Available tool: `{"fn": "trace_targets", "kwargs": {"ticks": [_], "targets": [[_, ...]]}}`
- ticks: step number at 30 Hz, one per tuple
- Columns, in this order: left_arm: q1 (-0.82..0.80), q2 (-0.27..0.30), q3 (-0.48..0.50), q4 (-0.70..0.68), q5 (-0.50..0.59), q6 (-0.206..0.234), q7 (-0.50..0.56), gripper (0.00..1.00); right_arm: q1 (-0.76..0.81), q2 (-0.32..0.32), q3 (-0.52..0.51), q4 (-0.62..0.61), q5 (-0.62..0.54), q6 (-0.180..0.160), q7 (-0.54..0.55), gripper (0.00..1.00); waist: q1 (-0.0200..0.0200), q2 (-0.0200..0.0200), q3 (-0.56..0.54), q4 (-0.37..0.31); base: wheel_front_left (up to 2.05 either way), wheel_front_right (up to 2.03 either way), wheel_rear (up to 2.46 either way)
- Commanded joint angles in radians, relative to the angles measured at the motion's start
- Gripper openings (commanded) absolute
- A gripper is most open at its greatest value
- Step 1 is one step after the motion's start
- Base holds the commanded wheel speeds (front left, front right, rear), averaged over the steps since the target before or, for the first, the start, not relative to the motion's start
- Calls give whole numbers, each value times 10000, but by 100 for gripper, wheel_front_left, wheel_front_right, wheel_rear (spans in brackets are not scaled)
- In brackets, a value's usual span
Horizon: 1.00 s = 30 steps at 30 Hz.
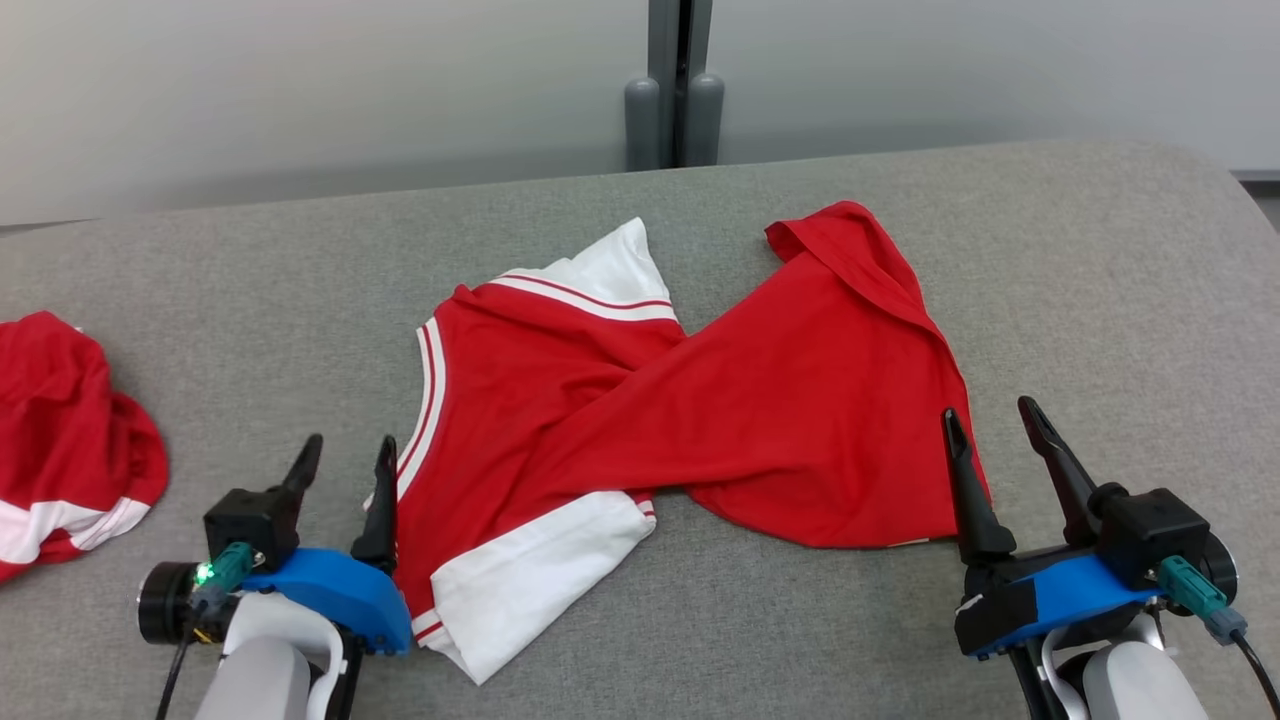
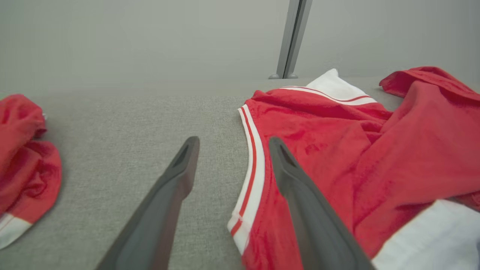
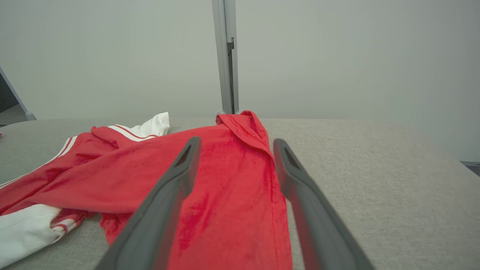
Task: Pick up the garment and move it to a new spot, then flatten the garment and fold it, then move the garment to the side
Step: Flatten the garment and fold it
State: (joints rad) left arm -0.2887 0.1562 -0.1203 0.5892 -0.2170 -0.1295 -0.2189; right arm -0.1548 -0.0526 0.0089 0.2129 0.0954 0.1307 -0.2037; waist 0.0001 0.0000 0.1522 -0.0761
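The red garment (image 1: 700, 400) with white striped trim lies twisted across the middle of the grey counter (image 1: 1100, 280), one half lapped over the other and far from flat. The left hand (image 1: 350, 445) sits at its striped left edge, fingers spread and empty. The right hand (image 1: 988, 408) hovers at its lower right corner, likewise spread. This looks like the flattening step: each hand would need to pinch its edge and draw the cloth apart. Another red bundle (image 1: 70, 430) lies bunched well to the left.

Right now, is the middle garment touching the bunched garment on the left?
Apart. The head view shows bare grey surface between the middle garment and the bunched garment.
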Motion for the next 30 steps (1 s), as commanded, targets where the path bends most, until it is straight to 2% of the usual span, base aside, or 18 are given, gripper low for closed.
{"fn": "trace_targets", "kwargs": {"ticks": [1,13,14,15,16,23,30], "targets": [[-132,61,-106,196,-99,-16,82,100,-98,16,-19,25,-54,1,-55,100,-1,0,38,-34,0,0,0],[-193,75,-1354,1570,-1291,-16,709,100,-245,25,-43,186,86,1,-207,100,-1,0,228,-40,0,0,0],[-237,102,-1464,1629,-1378,-16,720,84,-278,26,-10,195,91,1,-215,100,-1,0,227,-25,0,0,0],[-274,123,-1575,1684,-1459,-16,711,34,-287,26,8,208,99,1,-224,100,-1,0,222,-11,0,0,0],[-311,137,-1679,1739,-1538,-16,687,2,-276,24,17,220,104,1,-228,100,-1,0,212,5,0,0,0],[-738,356,-1930,2049,-1866,-15,163,0,-119,24,-93,333,84,1,-242,100,-1,0,55,274,0,0,0],[-992,1201,-1343,2101,-1947,282,-259,0,-142,23,52,490,172,1,-265,100,-1,0,-79,376,0,0,0]]}}
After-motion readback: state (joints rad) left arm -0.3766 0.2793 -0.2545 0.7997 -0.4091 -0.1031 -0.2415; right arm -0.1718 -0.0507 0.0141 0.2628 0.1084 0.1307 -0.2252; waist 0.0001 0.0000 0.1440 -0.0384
